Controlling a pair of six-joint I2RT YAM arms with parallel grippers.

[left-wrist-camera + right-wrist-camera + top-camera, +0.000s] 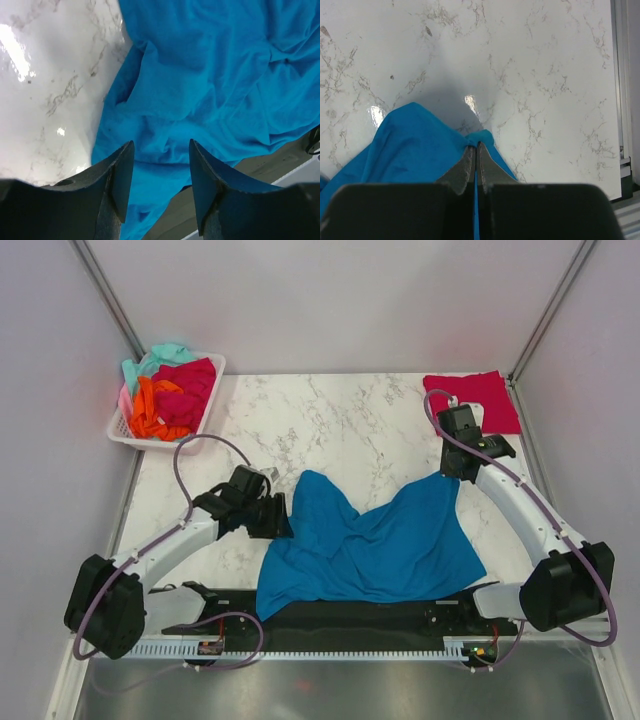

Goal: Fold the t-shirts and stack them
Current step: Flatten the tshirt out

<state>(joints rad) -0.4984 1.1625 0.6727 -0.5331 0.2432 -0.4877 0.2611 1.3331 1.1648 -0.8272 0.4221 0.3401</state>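
Top external: shows the teal-blue t-shirt (370, 540) rumpled on the tabletop (330, 420) between both arms, and a crimson t-shirt (475, 400) lying flat at the far right corner. Left wrist: finds the left fingers (120, 175) half open just above the shirt's left edge, so lower and close on the edge itself before pulling. Right wrist: catches the right fingers (465, 167) pressed together, pinching a blue corner held off the tabletop; draw both grips apart evenly to flatten the cloth
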